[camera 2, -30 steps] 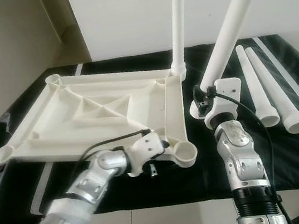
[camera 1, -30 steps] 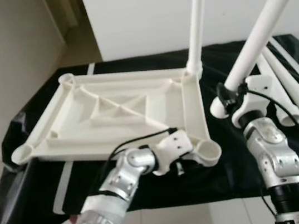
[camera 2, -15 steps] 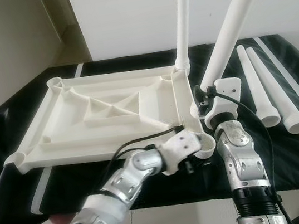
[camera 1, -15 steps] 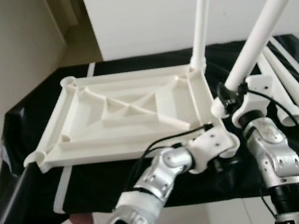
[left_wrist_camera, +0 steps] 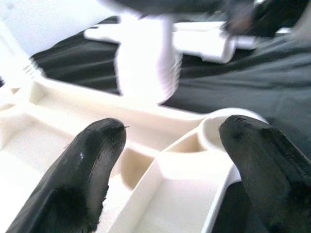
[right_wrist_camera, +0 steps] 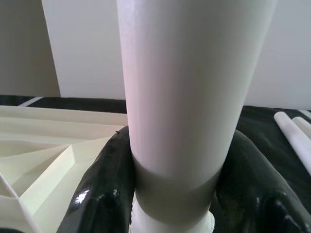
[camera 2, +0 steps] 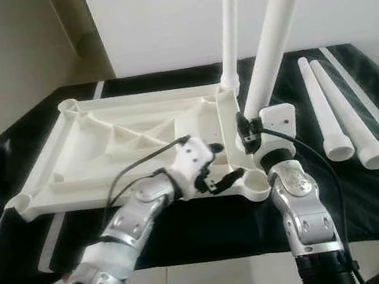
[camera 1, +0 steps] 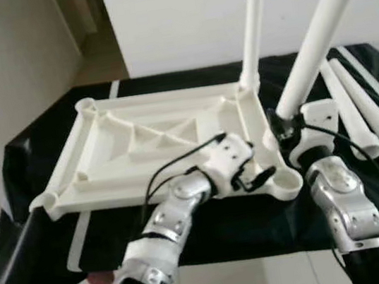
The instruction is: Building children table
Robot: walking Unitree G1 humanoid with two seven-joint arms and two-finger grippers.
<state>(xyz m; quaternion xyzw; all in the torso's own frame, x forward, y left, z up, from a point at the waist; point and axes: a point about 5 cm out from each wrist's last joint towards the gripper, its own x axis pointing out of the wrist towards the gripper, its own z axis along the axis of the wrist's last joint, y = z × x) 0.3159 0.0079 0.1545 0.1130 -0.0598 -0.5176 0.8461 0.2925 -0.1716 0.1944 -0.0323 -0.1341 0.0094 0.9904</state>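
Note:
The white tabletop [camera 1: 140, 146] lies upside down on the black-covered table. One white leg [camera 1: 252, 25] stands upright in its far right corner socket. My right gripper [right_wrist_camera: 175, 194] is shut on a second leg [camera 1: 315, 30], which it holds tilted. That leg's lower end hangs just behind the near right corner socket [camera 1: 288, 184]. My left gripper [camera 1: 252, 175] is open over the tabletop's near right rim. Its fingers [left_wrist_camera: 92, 165] straddle the ribbed rim [left_wrist_camera: 180, 179] beside that socket.
Two more loose legs [camera 2: 328, 117] lie side by side on the black cloth [camera 1: 34, 151] at the right. The table's front edge runs well in front of the tabletop's near rim. A white wall stands behind the table, and tiled floor shows below it.
My left gripper has come up from under the near edge onto the near right corner. The tabletop swung right earlier. The held leg has moved left toward the corner socket.

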